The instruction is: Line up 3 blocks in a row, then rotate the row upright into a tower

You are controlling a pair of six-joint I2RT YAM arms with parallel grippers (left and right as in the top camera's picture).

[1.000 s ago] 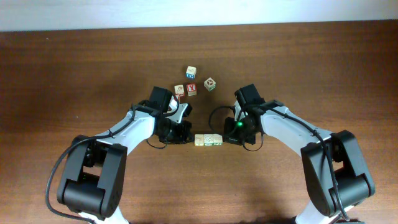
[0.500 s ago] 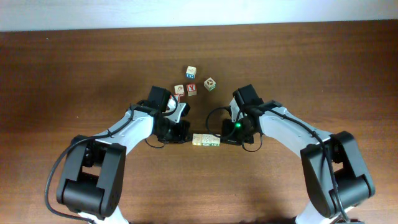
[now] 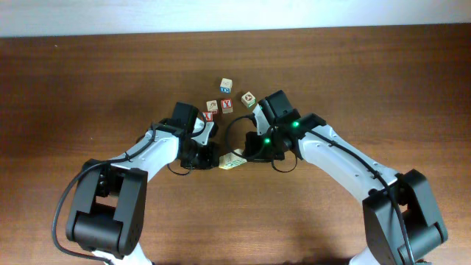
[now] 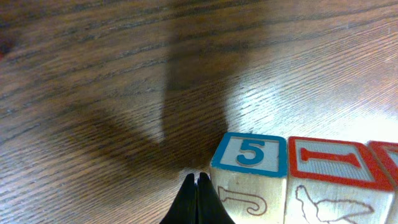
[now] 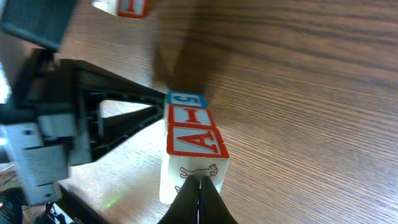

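- The three small pale wooden alphabet cubes [image 3: 232, 162] lie in one row, side touching side, its right end raised off the dark brown wooden surface [image 3: 383, 81]. They sit between the two arms, and the row is skewed to the surface's edge.
- We judge the cubes light, rigid and hard-edged, not fragile. Nothing joins them, so they should slide easily on the smooth surface, and a push off the row's axis could break it apart.
- To turn the row as one, we would press on its two end faces, low down and centred. To lift a single cube, a pinch across two opposite flat faces would do.
- The left fingers [image 4: 191, 202] are pressed fully together and hold nothing. Their tip is at the lower corner of the blue-framed 5 cube [image 4: 249, 158]; whether it touches, we cannot tell.
- The right fingers [image 5: 193, 202] are likewise fully closed and empty, with their tip against the end face of the red-framed A cube [image 5: 194, 142].
- Only the wrist views show the print and the fingertips; from above the wrists hide them.
- Only the overhead view shows the row's skew, both arms, and five loose wooden cubes [image 3: 227, 104] well behind the row.
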